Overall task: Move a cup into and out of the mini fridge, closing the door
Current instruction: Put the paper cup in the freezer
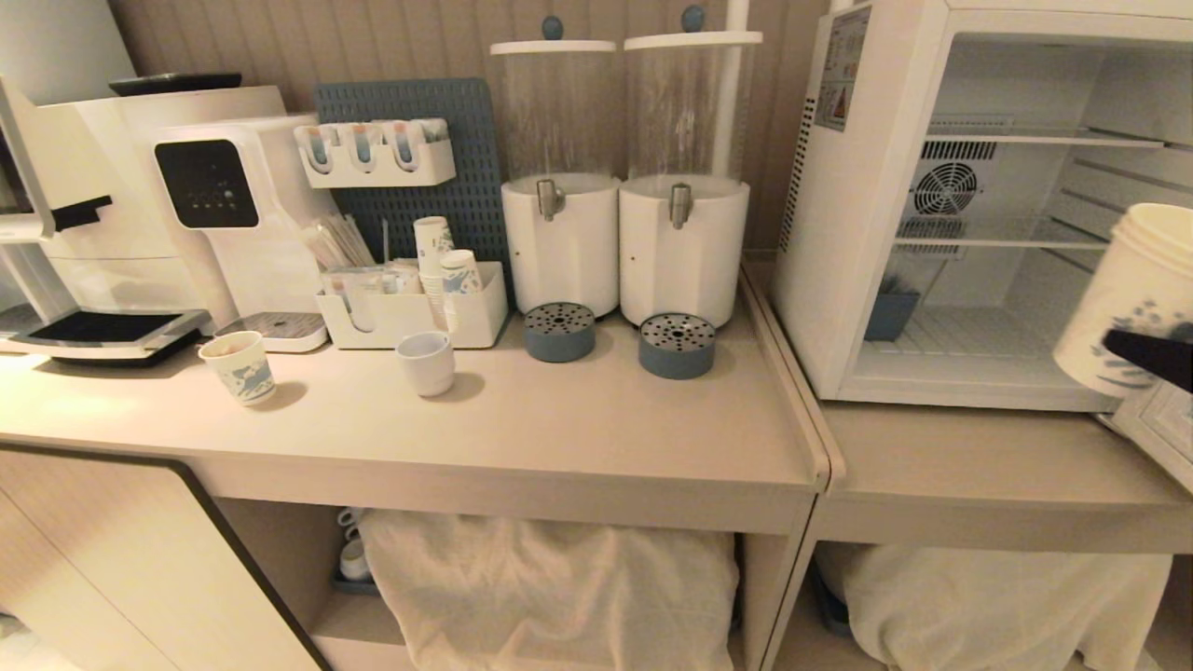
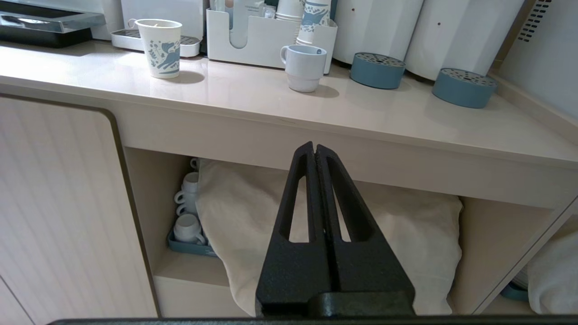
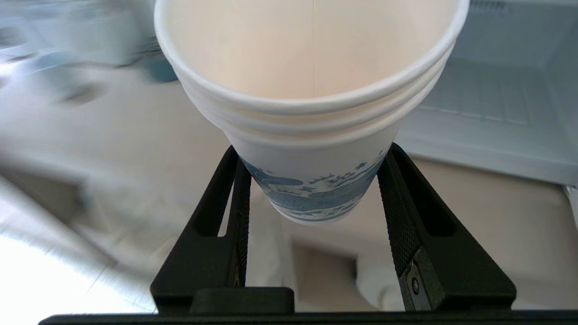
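Right gripper, head view: only a black finger shows at the right edge of the frame, pressed against the lower wall of the cup.
Cup, head view: tilted, rim toward the upper right, hanging in the air in front of the open mini fridge, above the surface.
Door, head view: swung open; a corner of its frame shows at the lower right, below the cup.
Fridge interior, head view: wire shelves and a rear fan are visible.
Other cups, head view: a shorter blue-print paper cup and a plain white cup stand at the left-centre of the surface.
Left gripper, left wrist view: left gripper clenched, fingers pressed together with nothing between them, in the lower centre of the frame below the surface's front edge.
Right gripper, right wrist view: right gripper grasping the cup, one finger on each side of its lower wall.
Cup, right wrist view: fills the upper centre, open mouth toward the camera, blue pattern near its base between the fingers.
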Robot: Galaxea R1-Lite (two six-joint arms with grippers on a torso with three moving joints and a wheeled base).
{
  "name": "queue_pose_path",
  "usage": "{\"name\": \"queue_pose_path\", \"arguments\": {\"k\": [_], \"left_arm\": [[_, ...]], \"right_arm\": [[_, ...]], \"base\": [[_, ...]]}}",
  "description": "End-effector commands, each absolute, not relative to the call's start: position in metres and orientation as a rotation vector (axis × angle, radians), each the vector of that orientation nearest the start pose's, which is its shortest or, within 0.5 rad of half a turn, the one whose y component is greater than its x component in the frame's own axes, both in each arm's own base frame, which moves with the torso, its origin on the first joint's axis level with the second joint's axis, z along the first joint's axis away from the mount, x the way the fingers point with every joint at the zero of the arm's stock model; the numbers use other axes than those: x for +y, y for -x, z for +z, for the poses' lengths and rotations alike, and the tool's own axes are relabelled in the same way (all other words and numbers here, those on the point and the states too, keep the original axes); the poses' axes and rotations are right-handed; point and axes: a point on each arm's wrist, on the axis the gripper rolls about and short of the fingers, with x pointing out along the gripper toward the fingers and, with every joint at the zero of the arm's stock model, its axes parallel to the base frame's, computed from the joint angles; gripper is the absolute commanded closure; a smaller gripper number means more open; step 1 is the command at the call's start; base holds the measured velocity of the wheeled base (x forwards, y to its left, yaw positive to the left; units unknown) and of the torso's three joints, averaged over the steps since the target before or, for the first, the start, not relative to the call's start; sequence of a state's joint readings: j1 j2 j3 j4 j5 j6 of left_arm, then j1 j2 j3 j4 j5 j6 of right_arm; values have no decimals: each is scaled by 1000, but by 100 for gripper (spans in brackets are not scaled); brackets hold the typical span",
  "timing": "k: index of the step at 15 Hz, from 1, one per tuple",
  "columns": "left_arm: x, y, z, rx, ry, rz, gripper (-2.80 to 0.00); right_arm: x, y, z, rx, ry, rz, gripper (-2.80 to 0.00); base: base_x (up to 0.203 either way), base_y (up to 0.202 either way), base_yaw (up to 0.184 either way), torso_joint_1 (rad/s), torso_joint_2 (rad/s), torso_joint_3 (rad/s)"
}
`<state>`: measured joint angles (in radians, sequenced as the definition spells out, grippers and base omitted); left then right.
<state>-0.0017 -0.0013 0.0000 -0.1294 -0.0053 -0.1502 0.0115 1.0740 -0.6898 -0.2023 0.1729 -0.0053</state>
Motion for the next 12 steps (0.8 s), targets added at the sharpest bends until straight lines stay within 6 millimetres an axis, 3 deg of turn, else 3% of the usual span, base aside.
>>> {"name": "queue_pose_path", "arguments": {"k": [1, 4, 6, 9, 12], "left_arm": [[0, 21, 78, -96, 152, -13, 0], [0, 21, 78, -95, 151, -13, 0], [0, 21, 78, -94, 150, -15, 0], [0, 21, 78, -94, 145, -13, 0], [0, 21, 78, -94, 144, -14, 0]], "right_arm": [[5, -237, 207, 301, -23, 132, 0], [-5, -309, 161, 225, -35, -2, 0], [-23, -340, 136, 182, -45, -106, 0], [-64, -362, 136, 83, -73, -243, 0], [-92, -364, 124, 105, -82, -289, 0]], "base": [[0, 0, 0, 0, 0, 0], [0, 0, 0, 0, 0, 0], [0, 0, 0, 0, 0, 0], [0, 0, 0, 0, 0, 0], [0, 0, 0, 0, 0, 0]]}}
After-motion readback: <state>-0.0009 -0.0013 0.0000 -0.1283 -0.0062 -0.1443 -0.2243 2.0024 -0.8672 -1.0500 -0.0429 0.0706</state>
